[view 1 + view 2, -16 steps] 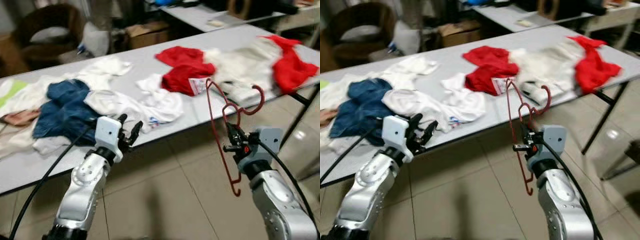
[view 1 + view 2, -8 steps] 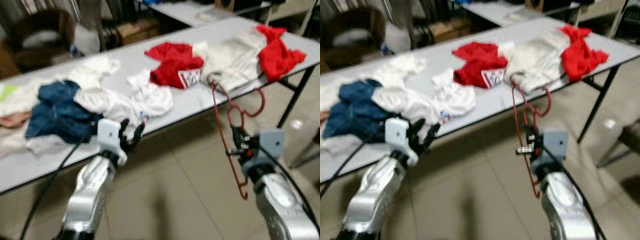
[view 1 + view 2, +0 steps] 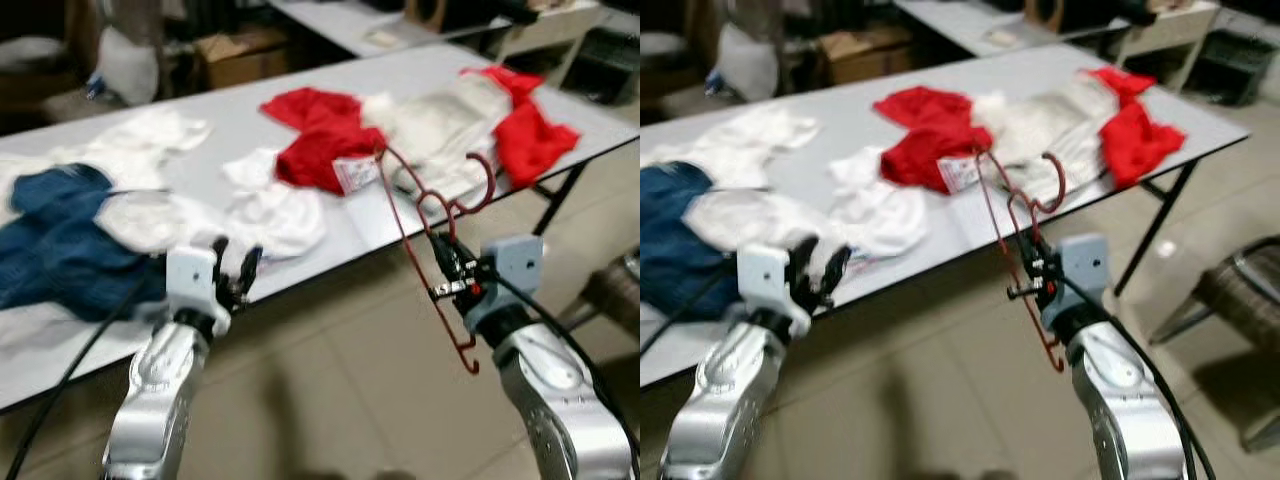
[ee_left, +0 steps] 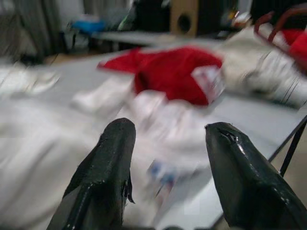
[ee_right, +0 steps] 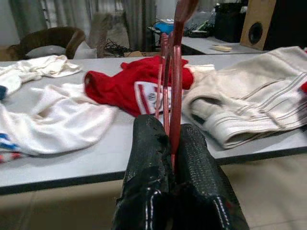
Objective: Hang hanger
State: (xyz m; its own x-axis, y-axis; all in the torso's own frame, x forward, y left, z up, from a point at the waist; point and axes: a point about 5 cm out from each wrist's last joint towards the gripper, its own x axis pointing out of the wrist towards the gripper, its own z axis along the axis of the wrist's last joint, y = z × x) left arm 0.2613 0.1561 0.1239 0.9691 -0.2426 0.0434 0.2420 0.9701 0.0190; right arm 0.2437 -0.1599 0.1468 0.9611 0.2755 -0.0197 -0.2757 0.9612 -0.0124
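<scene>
right gripper (image 3: 448, 262): fingers pinched tight on the red wire hanger (image 3: 425, 222), held in front of the table edge, above the tiled floor (image 3: 340, 400).
hanger: roughly upright, a bit tilted; hook end up at the right, above the table edge; lower end curls below the gripper. In the right wrist view the red wire runs straight up from between the two black pads (image 5: 148, 158).
left gripper (image 3: 232, 272): fingers spread wide, nothing between them, hovering just at the near edge of the table, in front of the white garment (image 3: 265, 210). Left wrist view looks between the two fingers (image 4: 112, 163) onto the white and red clothes.
table (image 3: 230, 125): long grey top, clothes strewn across it.
clothes, robot's left to right: blue denim piece (image 3: 50, 245), white garments, red top (image 3: 325, 140) with a white label, cream garment (image 3: 440, 125) with ribbed hem, second red piece (image 3: 525, 130) near the far right end.
behind table: cardboard box (image 3: 235, 55), second table (image 3: 370, 20); blurry, probably a wooden speaker box (image 5: 259, 21) on it.
right edge: part of a woven chair (image 3: 1240, 300) on the floor.
</scene>
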